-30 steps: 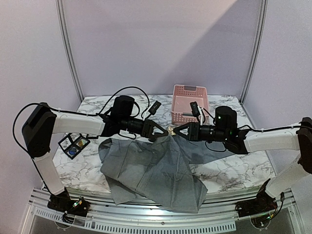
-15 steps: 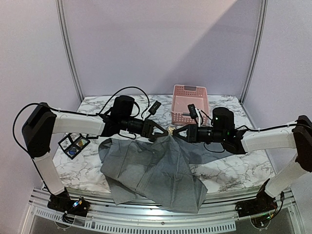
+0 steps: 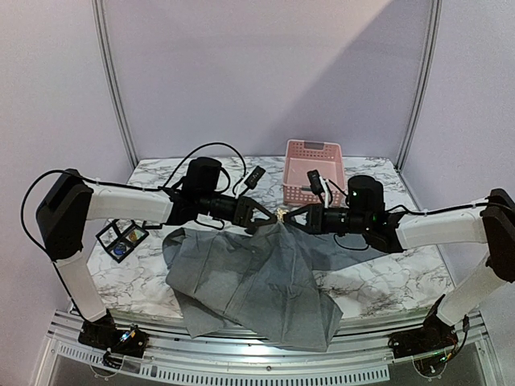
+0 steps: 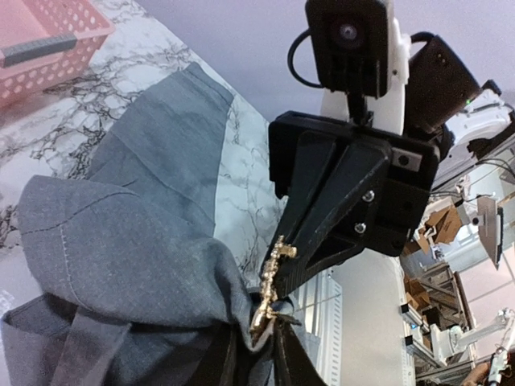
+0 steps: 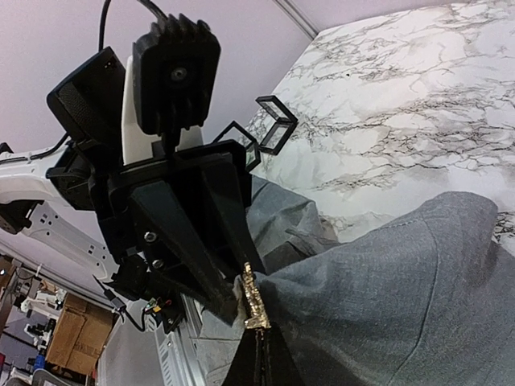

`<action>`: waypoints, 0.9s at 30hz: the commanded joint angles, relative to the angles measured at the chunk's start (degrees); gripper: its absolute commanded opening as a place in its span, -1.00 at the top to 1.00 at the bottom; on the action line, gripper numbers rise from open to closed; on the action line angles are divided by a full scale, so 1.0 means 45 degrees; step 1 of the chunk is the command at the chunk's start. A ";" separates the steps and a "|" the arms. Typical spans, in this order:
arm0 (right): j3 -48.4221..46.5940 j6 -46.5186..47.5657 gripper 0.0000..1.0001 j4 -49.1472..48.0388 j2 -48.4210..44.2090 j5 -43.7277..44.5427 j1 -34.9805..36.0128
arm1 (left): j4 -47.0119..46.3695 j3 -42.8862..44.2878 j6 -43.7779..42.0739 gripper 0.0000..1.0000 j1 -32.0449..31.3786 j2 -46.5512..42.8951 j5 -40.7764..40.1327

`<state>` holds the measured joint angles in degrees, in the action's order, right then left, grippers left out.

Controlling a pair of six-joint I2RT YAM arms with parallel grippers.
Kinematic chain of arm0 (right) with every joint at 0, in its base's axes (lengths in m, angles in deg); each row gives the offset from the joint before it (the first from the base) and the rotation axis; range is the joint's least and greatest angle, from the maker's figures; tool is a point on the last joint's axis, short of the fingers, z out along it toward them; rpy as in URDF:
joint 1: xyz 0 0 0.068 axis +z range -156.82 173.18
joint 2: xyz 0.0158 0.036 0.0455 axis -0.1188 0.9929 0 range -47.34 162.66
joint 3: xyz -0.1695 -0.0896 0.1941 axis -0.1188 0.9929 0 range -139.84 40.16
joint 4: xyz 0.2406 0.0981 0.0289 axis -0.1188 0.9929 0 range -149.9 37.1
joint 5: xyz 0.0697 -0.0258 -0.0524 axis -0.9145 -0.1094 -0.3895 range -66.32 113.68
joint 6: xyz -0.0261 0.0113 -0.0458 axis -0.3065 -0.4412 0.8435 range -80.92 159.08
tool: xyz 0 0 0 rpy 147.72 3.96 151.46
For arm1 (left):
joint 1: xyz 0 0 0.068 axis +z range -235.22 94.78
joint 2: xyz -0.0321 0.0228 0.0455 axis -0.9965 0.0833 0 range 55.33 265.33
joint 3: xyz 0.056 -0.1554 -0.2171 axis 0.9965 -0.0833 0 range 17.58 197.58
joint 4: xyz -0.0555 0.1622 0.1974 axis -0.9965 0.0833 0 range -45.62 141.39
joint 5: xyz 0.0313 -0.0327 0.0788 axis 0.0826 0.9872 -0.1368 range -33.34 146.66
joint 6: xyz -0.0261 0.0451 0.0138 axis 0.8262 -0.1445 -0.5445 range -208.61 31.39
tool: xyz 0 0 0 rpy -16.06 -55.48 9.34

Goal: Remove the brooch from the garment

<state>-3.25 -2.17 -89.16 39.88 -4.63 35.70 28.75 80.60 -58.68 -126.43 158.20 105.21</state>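
You had a white marbled surface in front of you, and the grey garment was the biggest thing on it. It spread from the middle toward the near edge, and its lower folds hung over that edge. One part of the cloth was lifted into a peak above the middle of the surface, between your two arms.

The left arm reached in from the left and the right arm from the right, both roughly level, with their tips nearly meeting at that peak. A pink basket stood at the far side, right of centre, well apart from the peak. A small black compartment box sat near the left edge, just beside the garment.

Your left claw was opening at the bunched cloth of the garment. Your right claw was closed, its tips pinched on the gold brooch. The brooch sat at the very top of the peak, against the cloth, right between the two claws.
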 commanded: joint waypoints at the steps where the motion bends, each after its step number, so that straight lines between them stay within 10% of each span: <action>1: -0.0583 0.0622 1.00 0.0825 -0.0082 0.1335 0.0443 | 0.0243 0.0110 -0.0303 0.40 0.0056 -0.0123 -0.0231; 6: -0.1043 0.1511 1.00 0.2358 -0.0375 0.2921 0.0831 | 0.0939 0.0226 -0.0779 -0.20 0.0056 -0.0242 -0.0595; 16: -0.1089 0.1671 1.00 0.2990 -0.0588 0.3875 0.0875 | 0.1640 0.0369 -0.1453 -0.49 0.0056 -0.0334 -0.0768; 27: -0.1056 0.1631 1.00 0.3151 -0.0678 0.4324 0.0879 | 0.1786 0.0467 -0.1507 0.35 0.0056 -0.0298 -0.0629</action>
<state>-7.14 4.86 -76.15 38.48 12.76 39.41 36.07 81.61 -65.06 -126.43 158.11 102.22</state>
